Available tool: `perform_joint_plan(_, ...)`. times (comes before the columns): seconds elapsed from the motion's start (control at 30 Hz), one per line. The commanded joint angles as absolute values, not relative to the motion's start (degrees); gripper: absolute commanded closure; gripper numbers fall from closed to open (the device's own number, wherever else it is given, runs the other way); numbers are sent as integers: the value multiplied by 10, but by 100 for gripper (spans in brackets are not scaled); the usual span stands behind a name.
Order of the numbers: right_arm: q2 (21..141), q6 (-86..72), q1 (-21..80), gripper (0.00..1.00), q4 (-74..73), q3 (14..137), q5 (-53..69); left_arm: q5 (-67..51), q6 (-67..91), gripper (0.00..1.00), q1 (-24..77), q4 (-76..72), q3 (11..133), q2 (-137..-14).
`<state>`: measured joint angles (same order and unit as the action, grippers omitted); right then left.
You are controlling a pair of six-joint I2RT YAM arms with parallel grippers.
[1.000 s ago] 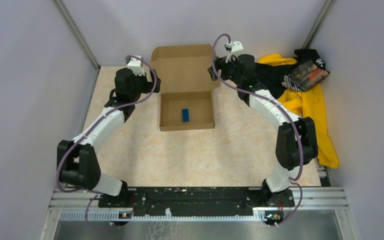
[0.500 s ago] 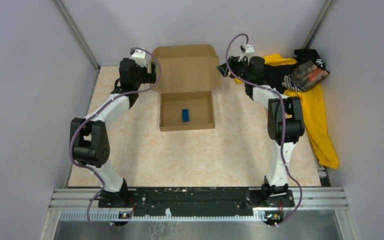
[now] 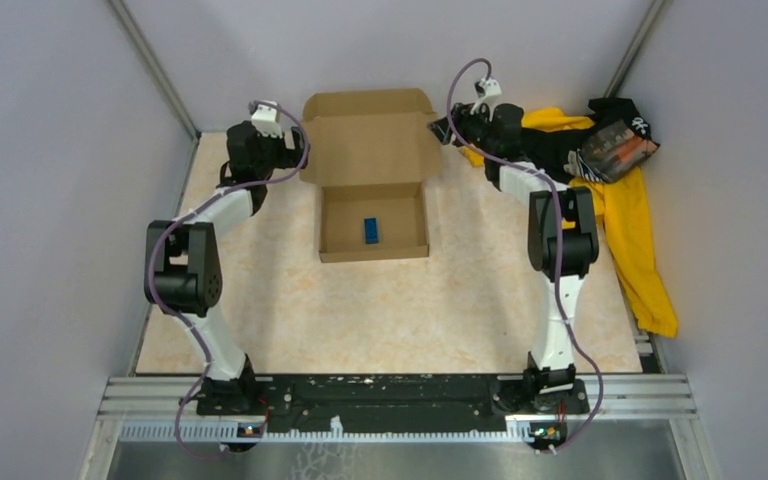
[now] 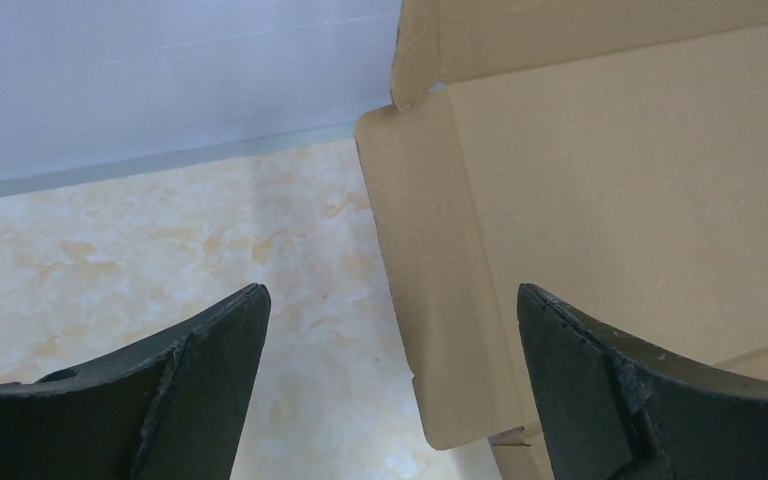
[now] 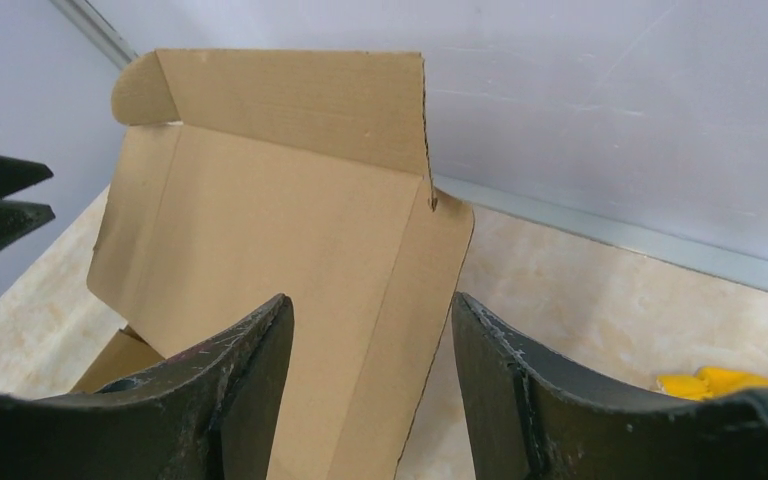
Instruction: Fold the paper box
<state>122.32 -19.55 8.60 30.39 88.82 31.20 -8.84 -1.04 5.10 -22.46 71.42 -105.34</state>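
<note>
The paper box (image 3: 370, 150) sits on the tabletop (image 3: 360, 310) with its tray already formed, a small blue block (image 3: 370, 230) inside and the lid open at the back. The left end effector (image 4: 390, 290) hangs just off the box's left lid flap, jaws spread wide and holding nothing. The right end effector (image 5: 370, 300) is at the box's right lid flap, jaws apart and empty too. It's thin corrugated card, so I'd guess light, stiff across the panels and bendy at the creases. I'd pinch the side flaps near their edges, gently, or it'll crush or skid.

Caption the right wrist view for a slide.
Right gripper, jaws apart, aimed at the side flap of the paper box lid.
</note>
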Motion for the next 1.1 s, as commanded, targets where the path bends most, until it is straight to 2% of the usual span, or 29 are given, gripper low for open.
perform_joint_plan(0.0, 1246, -190, 88, 42, 311, 946, 310, -116, -3, 1, 53, -261, 733, -1075)
perform_joint_plan(0.37, 1313, -210, 88, 46, 296, 1009, 322, -140, -1, 1, 53, -285, 754, -1112)
perform_joint_plan(0.53, 1327, -217, 88, 52, 313, 1017, 332, -154, -1, 1, 53, -301, 755, -1117)
perform_joint_plan(1.07, 1350, -243, 89, 57, 344, 1054, 354, -177, 27, 8, 53, -314, 783, -1145)
